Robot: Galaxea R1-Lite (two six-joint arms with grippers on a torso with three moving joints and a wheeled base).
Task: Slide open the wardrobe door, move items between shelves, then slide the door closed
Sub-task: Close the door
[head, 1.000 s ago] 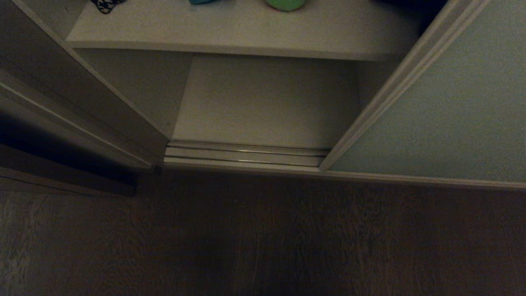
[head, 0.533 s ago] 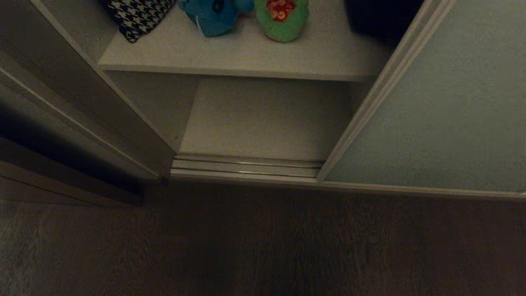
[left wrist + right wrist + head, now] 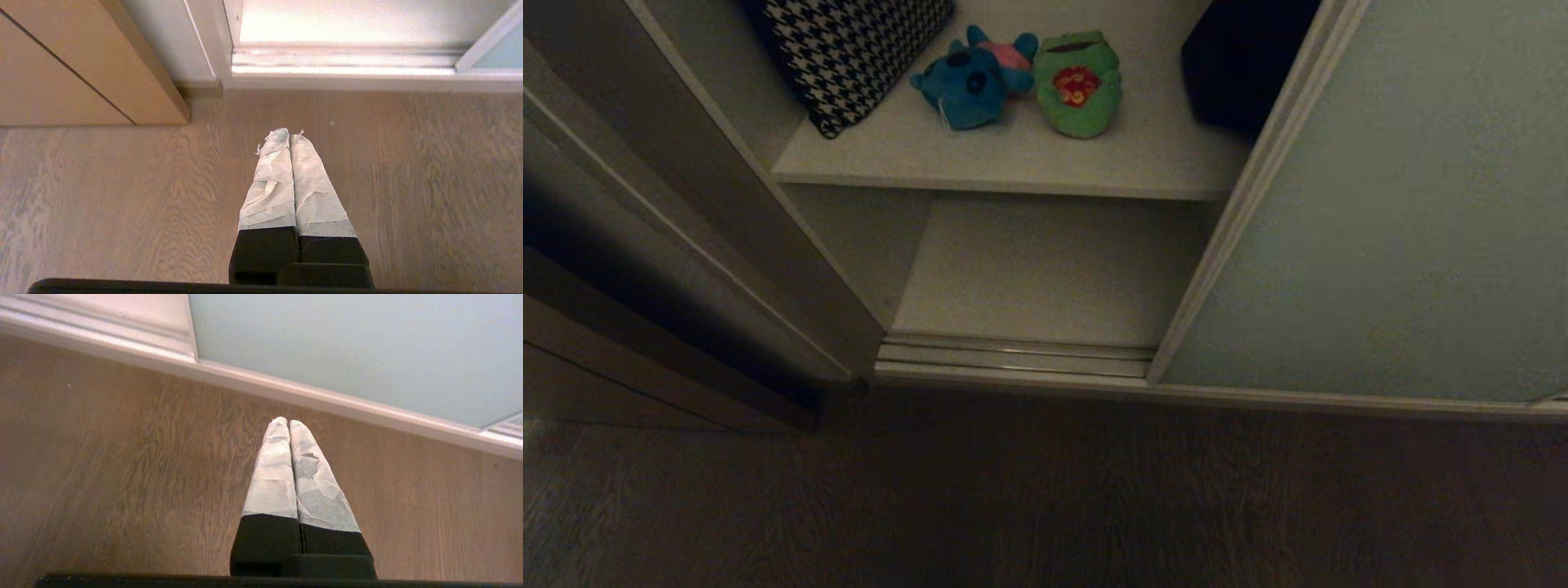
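Note:
The pale grey-green sliding wardrobe door (image 3: 1388,229) stands slid to the right, its silvery edge (image 3: 1241,204) bordering the open bay. On the upper white shelf (image 3: 1013,167) lie a teal-blue soft toy (image 3: 972,77) and, touching it on the right, a green soft toy (image 3: 1080,86) with a red mark. The lower shelf (image 3: 1045,278) is bare. Neither arm shows in the head view. My left gripper (image 3: 289,136) hangs shut and empty over the floor near the door rail (image 3: 347,67). My right gripper (image 3: 287,422) hangs shut and empty over the floor before the door (image 3: 347,347).
A houndstooth-patterned cushion (image 3: 849,53) leans at the shelf's left and a dark box (image 3: 1241,61) stands at its right. The floor rail (image 3: 1013,359) runs along the wardrobe's foot. A wooden panel (image 3: 645,327) stands to the left on the wood floor (image 3: 1045,498).
The head view has tilted upward: both toys have come fully into sight, with more of the shelf, the cushion and the dark box. Nothing in the wardrobe has moved.

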